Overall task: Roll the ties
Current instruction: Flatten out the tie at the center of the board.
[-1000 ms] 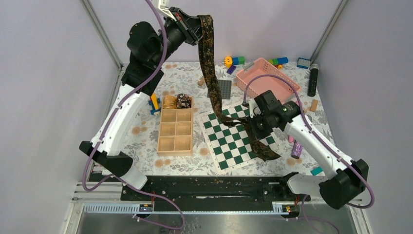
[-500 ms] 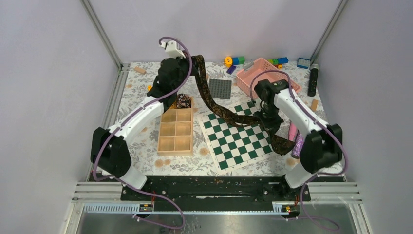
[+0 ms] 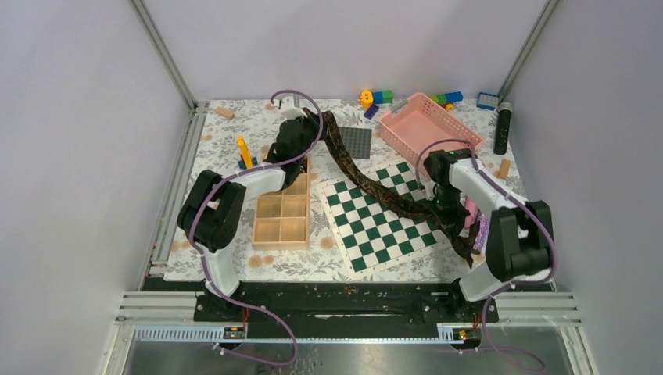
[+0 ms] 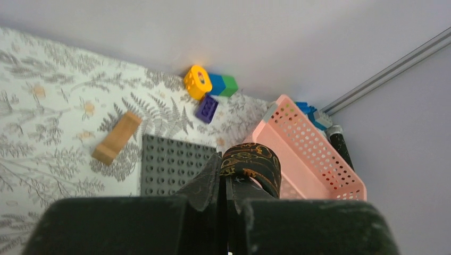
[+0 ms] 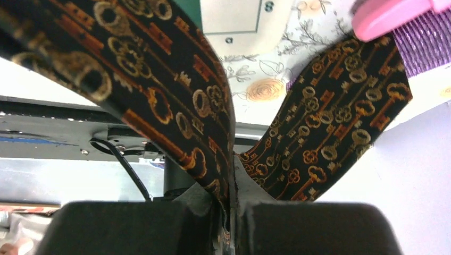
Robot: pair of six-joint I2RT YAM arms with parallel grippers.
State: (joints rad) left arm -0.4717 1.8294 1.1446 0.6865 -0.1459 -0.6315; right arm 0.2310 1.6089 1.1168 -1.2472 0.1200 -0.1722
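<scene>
A dark brown-black tie (image 3: 375,191) with a gold key pattern stretches from the back of the table across the chessboard (image 3: 367,234) to the front right. My left gripper (image 3: 314,123) is shut on its narrow end. In the left wrist view the tie (image 4: 254,162) loops over one finger of that gripper (image 4: 223,167). My right gripper (image 3: 446,212) is shut on the tie near its wide end, at the board's right edge. The right wrist view shows the tie (image 5: 175,101) pinched between that gripper's (image 5: 232,170) jaws, its wide end (image 5: 340,117) hanging beyond. The other ties are hidden under the left arm.
A wooden compartment box (image 3: 281,211) stands left of the chessboard. A grey studded plate (image 3: 357,142) and a pink basket (image 3: 418,125) lie at the back, with toy blocks (image 3: 377,98) behind. A black cylinder (image 3: 502,129) and a purple microphone (image 3: 478,232) lie at the right.
My left gripper came down from high above to low over the back of the table. The tie now hangs lower over the chessboard. My right gripper moved right with the tie.
</scene>
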